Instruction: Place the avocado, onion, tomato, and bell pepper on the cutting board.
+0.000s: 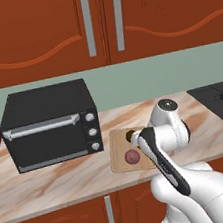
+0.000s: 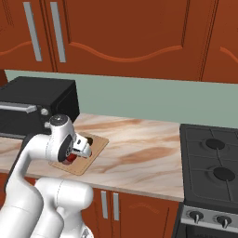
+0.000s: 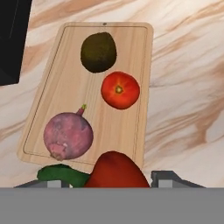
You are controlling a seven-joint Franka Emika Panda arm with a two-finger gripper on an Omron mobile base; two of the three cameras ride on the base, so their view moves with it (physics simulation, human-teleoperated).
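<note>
- The table point(image 2: 139, 148) is a marble-patterned top in cream with tan and brown veins, running along a pale grey-green backsplash point(image 1: 143, 76).
- Red-brown wooden cabinets point(image 1: 30, 29) with grey bar handles hang above; matching doors sit under the top.
- A black toaster oven point(image 1: 50, 125) stands at the left end of the table, just beside the cutting board point(image 3: 57, 87).
- A black gas stove point(image 2: 211, 162) adjoins the table on the right.
- On the cutting board lie the avocado point(image 3: 98, 51) at its far end, the tomato point(image 3: 120, 89) just beside it, and the onion point(image 3: 68, 135) near the closer end, none touching.
- The gripper point(image 3: 114, 177) hovers over the board's near edge, jaws open above the bell pepper point(image 3: 116, 170), its green stem pointing sideways.
</note>
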